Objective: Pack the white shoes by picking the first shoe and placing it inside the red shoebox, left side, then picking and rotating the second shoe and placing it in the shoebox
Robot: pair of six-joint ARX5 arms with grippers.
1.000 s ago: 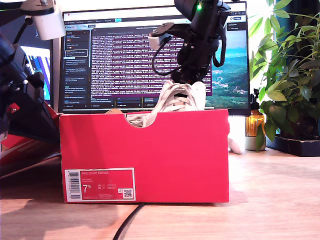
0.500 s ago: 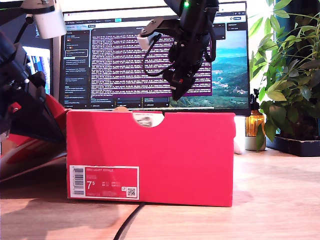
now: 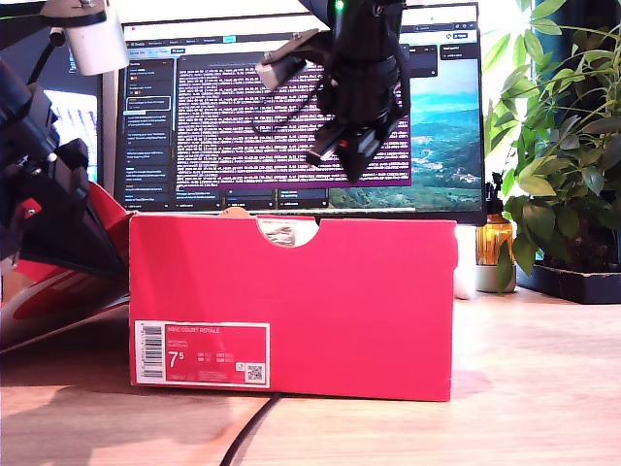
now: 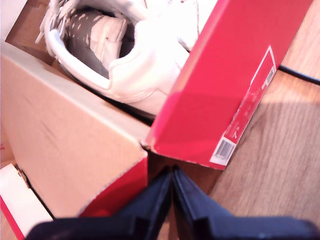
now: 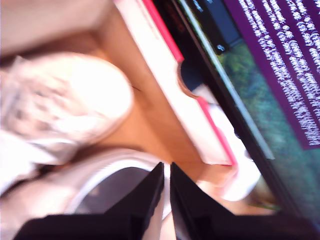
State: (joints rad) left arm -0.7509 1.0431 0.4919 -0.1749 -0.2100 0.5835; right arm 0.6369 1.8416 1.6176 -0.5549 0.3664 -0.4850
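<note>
A second ago a white shoe stood above the front wall of the red shoebox (image 3: 291, 306) under the raised gripper; it now lies below the wall, only a sliver visible in the notch. The box has shifted toward the exterior view's right. My second gripper (image 3: 347, 148), upper centre of the exterior view, has risen, jaws together and empty.

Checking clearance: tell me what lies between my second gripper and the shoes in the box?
Nothing: in the second wrist view, my second gripper hangs over the white shoes in the red shoebox.
</note>
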